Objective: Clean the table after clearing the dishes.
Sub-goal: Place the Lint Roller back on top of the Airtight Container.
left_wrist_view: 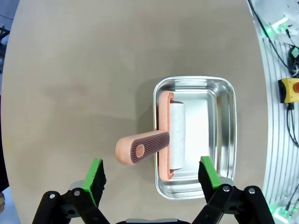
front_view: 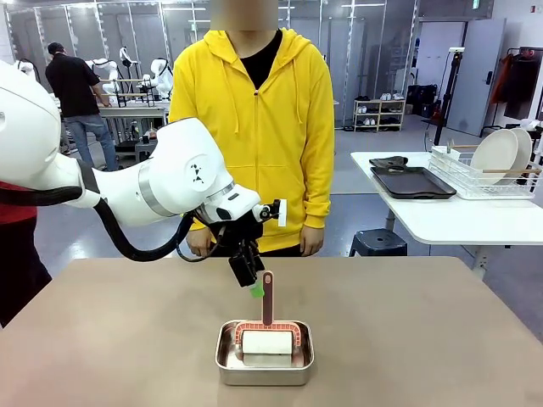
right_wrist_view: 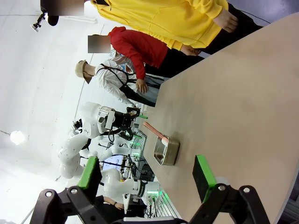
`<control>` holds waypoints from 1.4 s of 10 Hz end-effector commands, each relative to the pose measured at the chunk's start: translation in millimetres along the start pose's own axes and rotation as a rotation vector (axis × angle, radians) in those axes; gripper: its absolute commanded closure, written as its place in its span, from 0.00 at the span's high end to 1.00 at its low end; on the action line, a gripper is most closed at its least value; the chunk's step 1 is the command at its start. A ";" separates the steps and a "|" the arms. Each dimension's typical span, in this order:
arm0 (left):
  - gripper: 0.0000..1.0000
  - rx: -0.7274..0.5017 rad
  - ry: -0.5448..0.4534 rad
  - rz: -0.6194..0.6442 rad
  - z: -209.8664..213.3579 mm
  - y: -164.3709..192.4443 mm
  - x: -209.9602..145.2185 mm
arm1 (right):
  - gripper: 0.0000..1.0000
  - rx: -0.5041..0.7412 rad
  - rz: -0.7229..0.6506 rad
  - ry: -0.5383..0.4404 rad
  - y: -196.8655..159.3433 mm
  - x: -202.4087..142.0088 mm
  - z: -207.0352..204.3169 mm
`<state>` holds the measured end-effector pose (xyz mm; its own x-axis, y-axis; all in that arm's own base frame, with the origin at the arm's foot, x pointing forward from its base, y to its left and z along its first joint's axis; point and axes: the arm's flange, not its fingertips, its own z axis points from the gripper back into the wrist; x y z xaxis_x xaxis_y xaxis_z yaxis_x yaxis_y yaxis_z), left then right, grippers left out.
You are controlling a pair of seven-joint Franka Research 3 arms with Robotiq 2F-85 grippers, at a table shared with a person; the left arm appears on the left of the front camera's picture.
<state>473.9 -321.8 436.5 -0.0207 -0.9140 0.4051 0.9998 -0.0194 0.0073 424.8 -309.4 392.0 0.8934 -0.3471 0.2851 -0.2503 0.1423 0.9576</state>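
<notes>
— Desk [front_view: 102, 339]: wide, rectangular, plain matte brown-taupe top, running from the near edge across to the person in the yellow hoodie [front_view: 254, 127] at the far side.
— Bare over most of the top?
— Yes, apart from a small steel pan [front_view: 265, 354] near the middle, toward the near edge. Holds a roller [front_view: 268, 339] with a white barrel in a salmon-pink frame, ribbed pink handle sticking up and out over the pan's rim.
— And the left hand [front_view: 251, 280]?
— Hanging just above the handle tip, fingers spread wide, pinching nothing. From the left wrist, green pads [left_wrist_view: 96, 179] either side of the handle, not touching it.
— Right hand [right_wrist_view: 145, 179]?
— Also spread wide, empty, held off beyond the desk edge, looking across at the pan.
— Dishes?
— White plates [front_view: 501, 157] standing in a wire rack on the white side table [front_view: 441, 216] at far right, dark trays [front_view: 411, 181] beside them.
</notes>
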 end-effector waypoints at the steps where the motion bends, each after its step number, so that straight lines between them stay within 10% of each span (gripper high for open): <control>1: 1.00 -0.001 -0.001 -0.003 -0.5 -0.6 1.7 | 1.00 -0.005 0.000 0.014 4.0 -1.2 0.2; 14: 1.00 -0.001 -0.001 -0.003 -0.5 -0.6 1.7 | 1.00 -0.005 0.000 0.014 4.0 -1.2 0.2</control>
<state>473.5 -323.2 435.0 -0.0221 -0.9142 0.4046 0.9997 -0.0221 0.0047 424.8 -309.4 392.0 0.8934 -0.3471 0.2851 -0.2503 0.1423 0.9576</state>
